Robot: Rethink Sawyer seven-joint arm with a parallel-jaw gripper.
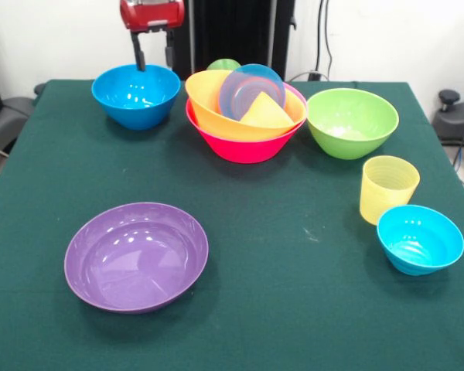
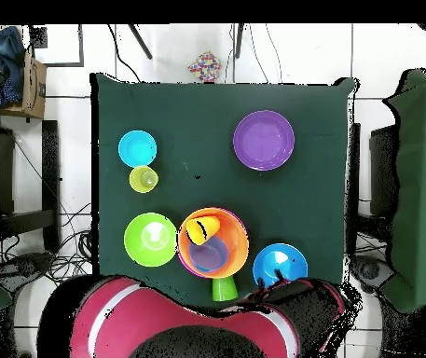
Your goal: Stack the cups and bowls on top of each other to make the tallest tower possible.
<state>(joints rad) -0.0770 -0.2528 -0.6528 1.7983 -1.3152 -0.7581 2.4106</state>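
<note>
The tower stands at the back centre: a pink bowl (image 1: 243, 145) holds an orange bowl (image 1: 213, 108), with a small blue bowl (image 1: 251, 86) tilted inside it and a yellow-orange cup (image 1: 265, 113) lying on its side. A green cup (image 1: 223, 64) peeks out behind the tower and shows at its edge from overhead (image 2: 222, 286). My gripper (image 1: 155, 58) hangs open and empty over the far rim of the medium blue bowl (image 1: 135, 94). Loose on the cloth are a green bowl (image 1: 352, 122), a ribbed pale yellow cup (image 1: 388, 188), another small blue bowl (image 1: 419, 238) and a purple bowl (image 1: 136, 255).
The green tablecloth (image 1: 278, 294) covers the whole table. In the overhead view the red arm (image 2: 207, 322) spans the bottom edge beside the medium blue bowl (image 2: 280, 265). Cables and dark furniture surround the table.
</note>
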